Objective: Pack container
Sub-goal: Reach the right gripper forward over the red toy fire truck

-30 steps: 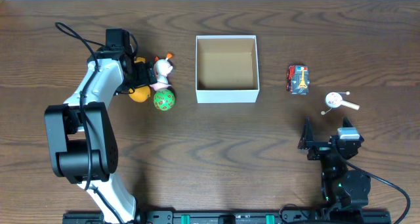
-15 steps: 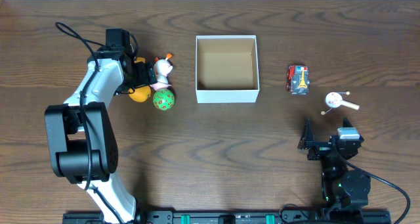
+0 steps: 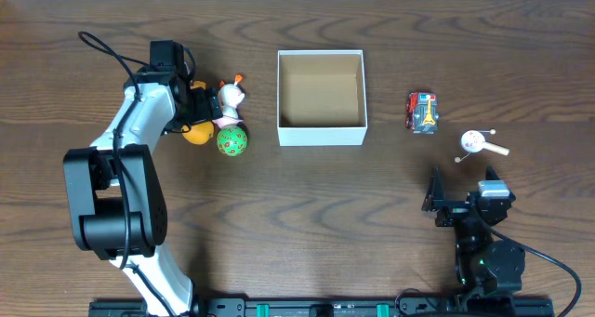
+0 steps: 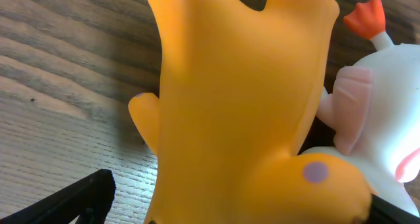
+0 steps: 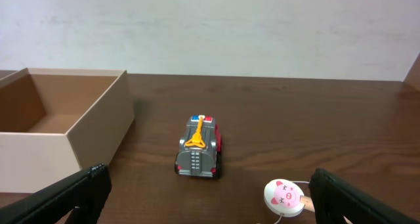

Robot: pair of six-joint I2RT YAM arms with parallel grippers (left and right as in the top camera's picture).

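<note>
The container [image 3: 322,133], a white-walled square box with a brown inside, stands with nothing in it at the table's middle back; its wall [image 5: 59,148] also shows in the right wrist view. My left gripper [image 3: 199,111] is open, its fingers either side of an orange rubber toy [image 4: 236,112] that fills the left wrist view; a strip of table shows between the left finger [image 4: 72,201] and the toy. My right gripper [image 3: 462,191] stands open near the front right, holding nothing, pointing at a small grey and red toy car [image 5: 199,148].
A white toy with an orange top [image 3: 231,96] and a green patterned ball [image 3: 232,141] lie against the orange toy [image 3: 194,133]. The toy car [image 3: 423,112] and a round pig-face toy on a stick [image 3: 475,142] lie right of the container.
</note>
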